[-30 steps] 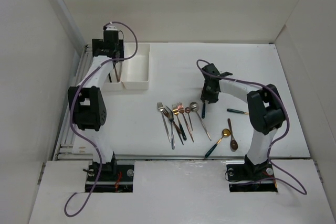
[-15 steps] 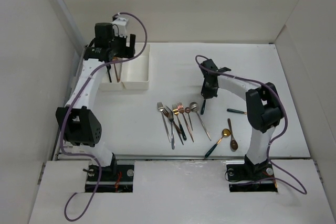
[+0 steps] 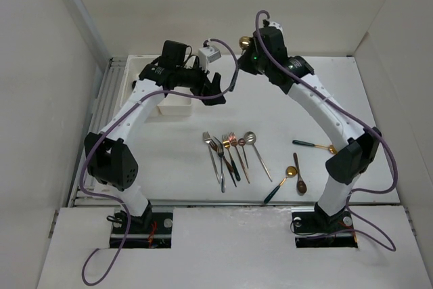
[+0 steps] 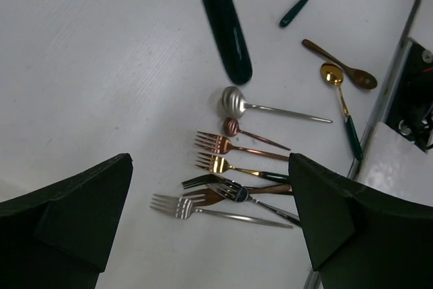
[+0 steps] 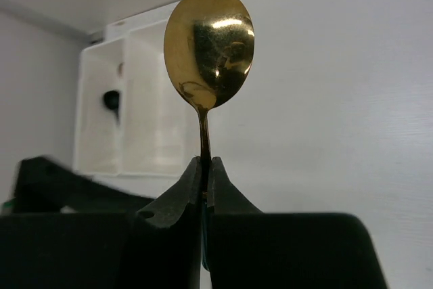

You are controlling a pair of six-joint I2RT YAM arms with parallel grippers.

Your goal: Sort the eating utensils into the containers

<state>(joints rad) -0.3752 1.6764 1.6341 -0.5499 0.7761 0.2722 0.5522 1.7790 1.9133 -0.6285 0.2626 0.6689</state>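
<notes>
My right gripper (image 3: 247,49) is raised high over the back of the table, shut on a gold spoon (image 3: 241,41) with a dark green handle. In the right wrist view the spoon's bowl (image 5: 210,49) stands upright above the gripper (image 5: 205,162). My left gripper (image 3: 217,89) hangs open and holds nothing, just right of the white containers (image 3: 177,105). From the left wrist view the left gripper (image 4: 208,160) looks down on several forks (image 4: 223,187) and spoons (image 4: 233,101) lying on the table. The held spoon's green handle (image 4: 223,25) crosses that view. The containers (image 5: 135,106) show behind the spoon.
The utensil cluster (image 3: 226,157) lies mid-table. More spoons (image 3: 299,175) and a gold one (image 3: 315,145) lie to its right. The left arm covers part of the containers. White walls close in the sides and back. A metal rail (image 3: 101,113) runs along the left edge.
The right gripper shut on the gold spoon and lifted it from the table up toward the back. The left arm swung from over the containers to the right and stayed wide open.
</notes>
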